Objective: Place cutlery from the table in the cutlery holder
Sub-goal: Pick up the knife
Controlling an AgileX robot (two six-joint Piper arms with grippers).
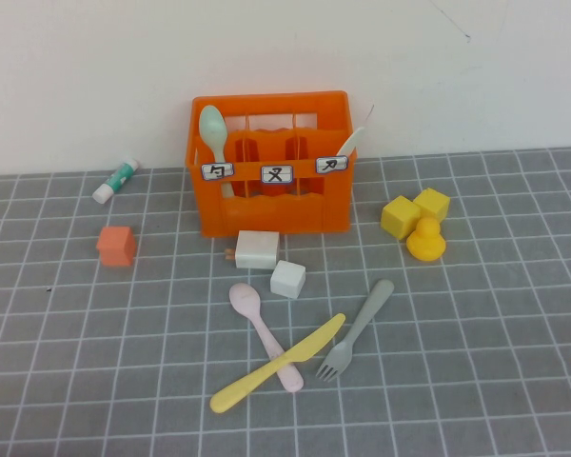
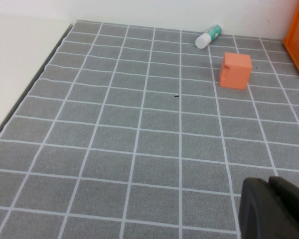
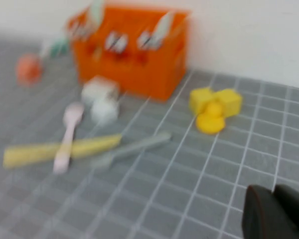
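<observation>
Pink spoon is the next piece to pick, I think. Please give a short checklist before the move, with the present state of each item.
1. Pink spoon free to lift: not ok, the yellow knife lies across its handle.
2. Grey fork apart from the spoon: ok.
3. Cutlery holder upright: ok.
4. Middle compartment free: ok, mint-green spoon stands left, white knife right.
5. Right tool empty and shut, near the table's front: ok.
6. Left tool parked, shut: ok.

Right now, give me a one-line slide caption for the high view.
Orange cutlery holder holds mint-green spoon and white knife; pink spoon, yellow knife, grey fork remain on table.
</observation>
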